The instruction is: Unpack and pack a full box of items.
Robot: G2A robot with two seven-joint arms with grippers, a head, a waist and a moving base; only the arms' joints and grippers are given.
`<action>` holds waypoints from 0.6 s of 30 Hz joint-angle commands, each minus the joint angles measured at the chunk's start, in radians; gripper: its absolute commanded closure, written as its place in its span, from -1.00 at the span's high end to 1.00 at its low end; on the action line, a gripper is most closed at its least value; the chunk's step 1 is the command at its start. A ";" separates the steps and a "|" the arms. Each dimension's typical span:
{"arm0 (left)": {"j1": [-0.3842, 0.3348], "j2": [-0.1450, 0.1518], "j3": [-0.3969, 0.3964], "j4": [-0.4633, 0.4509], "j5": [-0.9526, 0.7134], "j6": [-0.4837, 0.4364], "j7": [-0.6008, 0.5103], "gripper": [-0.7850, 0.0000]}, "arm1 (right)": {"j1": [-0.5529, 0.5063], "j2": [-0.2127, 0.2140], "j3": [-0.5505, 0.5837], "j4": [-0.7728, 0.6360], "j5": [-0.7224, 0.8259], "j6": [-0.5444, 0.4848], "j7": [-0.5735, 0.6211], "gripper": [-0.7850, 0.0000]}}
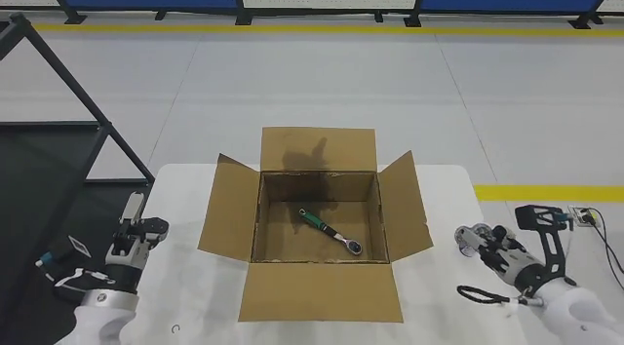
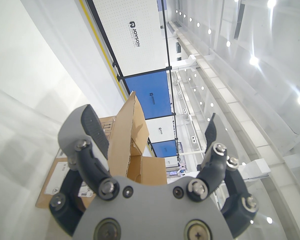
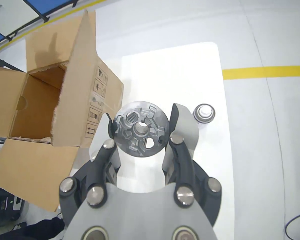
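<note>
Right of the box, which sits mid-table w/ flaps open, your R gripper is clamped on a metal disc. It pinches the disc by the rim, prob. to keep it level. The small cylinder stands just beside. L gripper hangs spread, holding nothing, on the box's other side. A ratchet wrench lies on the box floor. Can't tell if the disc touches the table; the walls hide the near edge of the box floor.

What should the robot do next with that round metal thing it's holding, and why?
Probably lower the metal disc onto the white table and let go: the right hand grips it over a bare spot beside the box, near a small round part lying there.
</note>
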 commanded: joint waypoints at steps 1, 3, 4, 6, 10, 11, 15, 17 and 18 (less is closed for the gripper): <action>0.000 0.000 0.000 0.000 0.000 0.000 0.000 1.00 | 0.001 0.004 -0.018 0.027 -0.019 -0.010 0.019 -1.00; 0.000 0.000 0.000 0.000 0.000 0.000 0.000 1.00 | 0.010 0.008 -0.045 0.057 -0.042 -0.017 0.043 -1.00; 0.000 0.000 0.000 0.000 0.000 0.000 0.000 1.00 | 0.018 0.009 -0.060 0.076 -0.063 -0.014 0.045 -1.00; 0.000 0.000 0.000 0.000 0.000 0.000 0.000 1.00 | 0.030 0.010 -0.075 0.099 -0.066 -0.003 0.045 -1.00; 0.000 0.000 0.000 0.000 0.000 0.000 0.000 1.00 | 0.030 0.010 -0.075 0.099 -0.066 -0.003 0.045 -1.00; 0.000 0.000 0.000 0.000 0.000 0.000 0.000 1.00 | 0.030 0.010 -0.075 0.099 -0.066 -0.003 0.045 -1.00; 0.000 0.000 0.000 0.000 0.000 0.000 0.000 1.00 | 0.025 0.010 -0.078 0.101 -0.072 -0.004 0.033 -1.00; 0.000 0.000 0.000 0.000 0.000 0.000 0.000 1.00 | 0.028 0.011 -0.103 0.132 -0.138 0.029 0.011 -1.00; 0.000 0.000 0.000 0.000 0.000 0.000 0.000 1.00 | 0.040 0.011 -0.126 0.152 -0.165 0.046 0.004 -1.00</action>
